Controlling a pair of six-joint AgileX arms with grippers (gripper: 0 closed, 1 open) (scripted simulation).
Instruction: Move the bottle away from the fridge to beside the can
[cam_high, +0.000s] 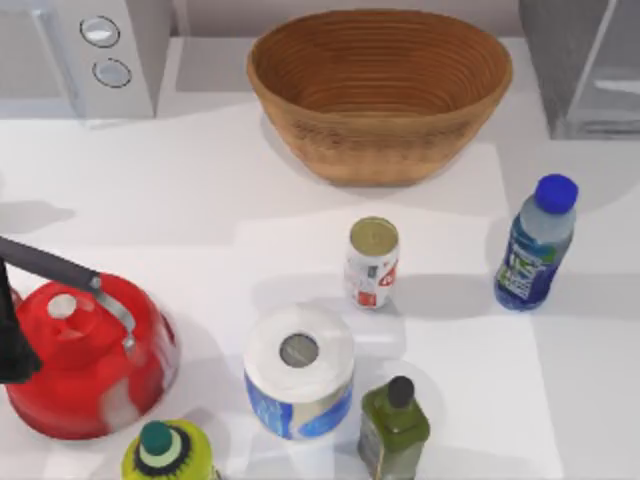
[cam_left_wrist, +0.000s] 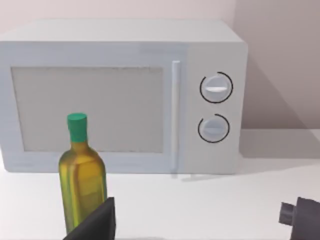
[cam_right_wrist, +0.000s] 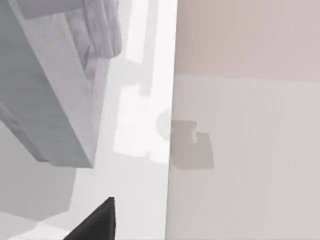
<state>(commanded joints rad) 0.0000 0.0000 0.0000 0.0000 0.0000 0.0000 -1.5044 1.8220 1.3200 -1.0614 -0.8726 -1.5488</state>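
Top view: my left gripper (cam_high: 12, 345) sits far left of the bottle (cam_high: 535, 243) and can (cam_high: 372, 262); I cannot tell its opening.

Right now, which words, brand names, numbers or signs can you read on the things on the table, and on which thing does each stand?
None can be read.
bottle: blue-and-green label, print too blurred.
can: red marks on white, not readable.
paper roll: blue wrapper, no readable text.

The bottle (cam_high: 535, 245) stands right of the can (cam_high: 372, 263), well apart.
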